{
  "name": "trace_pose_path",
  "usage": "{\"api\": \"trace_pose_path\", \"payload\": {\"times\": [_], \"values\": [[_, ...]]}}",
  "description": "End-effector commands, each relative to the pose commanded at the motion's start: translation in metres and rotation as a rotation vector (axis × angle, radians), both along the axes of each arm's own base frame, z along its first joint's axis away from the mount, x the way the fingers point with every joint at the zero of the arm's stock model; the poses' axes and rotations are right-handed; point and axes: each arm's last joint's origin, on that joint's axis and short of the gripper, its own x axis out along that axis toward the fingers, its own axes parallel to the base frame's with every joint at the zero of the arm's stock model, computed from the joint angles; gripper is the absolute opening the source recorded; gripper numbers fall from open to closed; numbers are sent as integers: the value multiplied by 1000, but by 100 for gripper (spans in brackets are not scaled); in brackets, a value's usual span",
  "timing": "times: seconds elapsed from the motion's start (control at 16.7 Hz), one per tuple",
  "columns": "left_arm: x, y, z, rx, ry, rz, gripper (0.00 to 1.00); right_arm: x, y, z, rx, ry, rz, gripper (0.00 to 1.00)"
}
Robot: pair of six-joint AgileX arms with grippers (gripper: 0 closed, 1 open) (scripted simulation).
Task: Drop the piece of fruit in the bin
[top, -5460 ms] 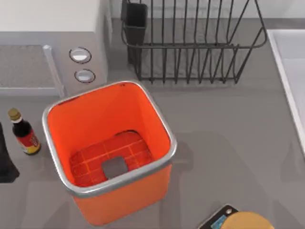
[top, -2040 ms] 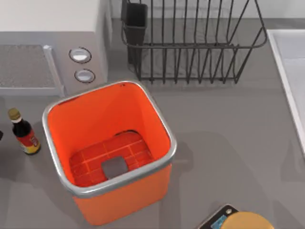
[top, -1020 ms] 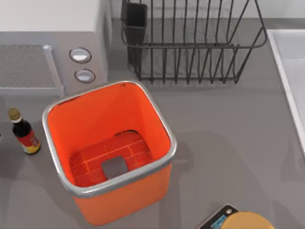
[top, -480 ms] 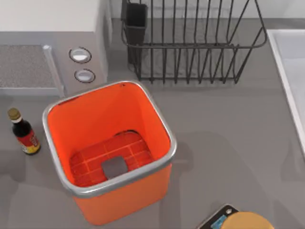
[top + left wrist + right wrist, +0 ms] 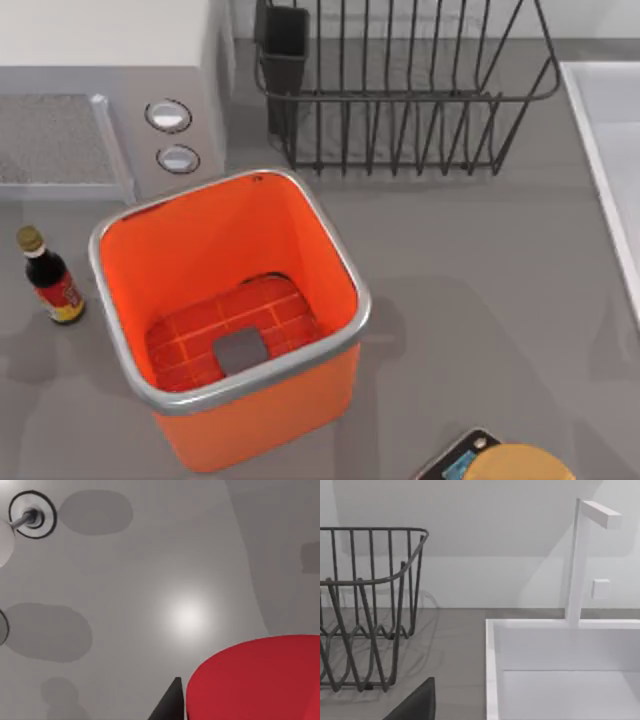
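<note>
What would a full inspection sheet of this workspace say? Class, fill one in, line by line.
Surface: grey table, shadows on it.
Job's things: orange bin upright, its grid floor bare; red fruit close against the left wrist camera, beside a dark finger tip.
Clutter: sauce bottle left of the bin; tan-orange round thing on a scale at the near edge.
Grippers: left gripper by the fruit; right arm's dark part near the rack.
Cables: nothing seen.
Surroundings: black wire rack, microwave, white sink with tap.

Dark, matte, wedge-shaped gripper finger tips (image 5: 170, 705), plain and unmarked.
</note>
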Motion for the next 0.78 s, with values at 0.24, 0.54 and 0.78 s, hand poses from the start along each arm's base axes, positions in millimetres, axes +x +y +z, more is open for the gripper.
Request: {"api": "trace_pose_path", "payload": {"times": [0.24, 0.54, 0.78], "values": [[1, -1, 1, -6, 10, -6, 0, 0, 0, 0, 0, 0, 0, 100], [2, -6, 3, -21, -2, 36, 0, 0, 0, 0, 0, 0, 0, 100], [9, -31, 7, -68, -18, 174, 0, 0, 0, 0, 0, 0, 0, 100]]}}
